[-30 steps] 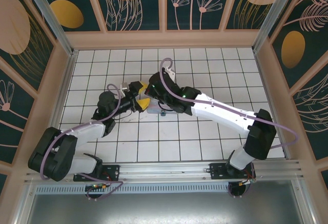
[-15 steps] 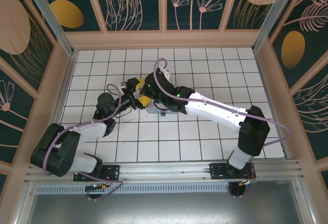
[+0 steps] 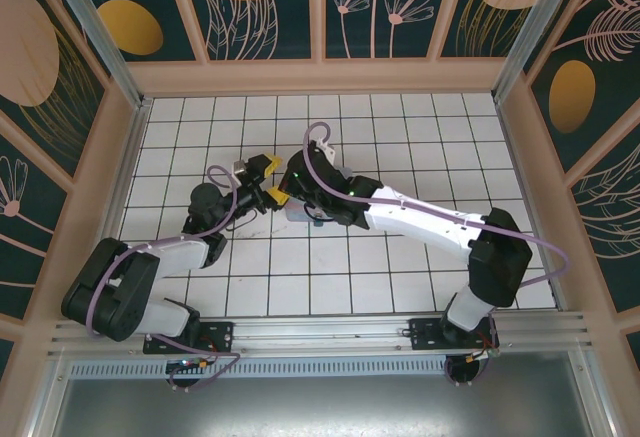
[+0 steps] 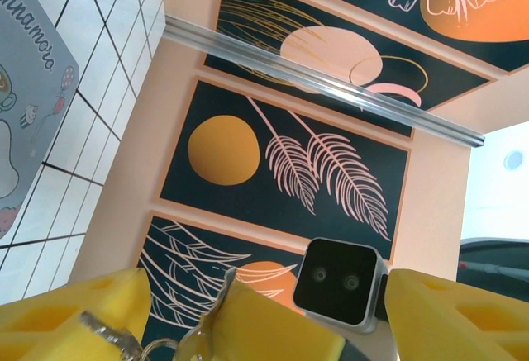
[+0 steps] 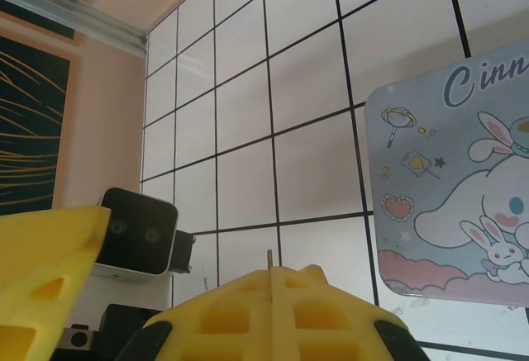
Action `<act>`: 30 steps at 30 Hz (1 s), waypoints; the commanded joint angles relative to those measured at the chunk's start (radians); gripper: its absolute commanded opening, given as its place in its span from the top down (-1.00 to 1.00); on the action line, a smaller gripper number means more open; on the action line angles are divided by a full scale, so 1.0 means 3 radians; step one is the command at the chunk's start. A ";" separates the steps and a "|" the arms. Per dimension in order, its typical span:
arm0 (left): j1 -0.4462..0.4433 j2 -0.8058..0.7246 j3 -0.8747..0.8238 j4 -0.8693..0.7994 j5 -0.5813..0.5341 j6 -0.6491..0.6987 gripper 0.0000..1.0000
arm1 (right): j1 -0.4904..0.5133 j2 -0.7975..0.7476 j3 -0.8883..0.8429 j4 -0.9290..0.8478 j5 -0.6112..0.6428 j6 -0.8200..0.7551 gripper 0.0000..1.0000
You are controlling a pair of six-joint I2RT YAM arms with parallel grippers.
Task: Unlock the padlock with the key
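Right end effector pinches the key; left end effector gapes around it.

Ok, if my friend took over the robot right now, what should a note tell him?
Right gripper: shut on the key, its tip poking out.
Left gripper: open, jaws wide, close beside the right one.
Padlock: I can't make it out; the tin lies on the tiles nearby.
Done: key is gripped.
Left: get the key into the padlock, turn, open it.
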 commanded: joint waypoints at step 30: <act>-0.0022 -0.0027 -0.0044 -0.0139 -0.0083 0.0281 0.06 | 0.0020 -0.0269 -0.0183 0.0213 0.0002 0.0046 1.00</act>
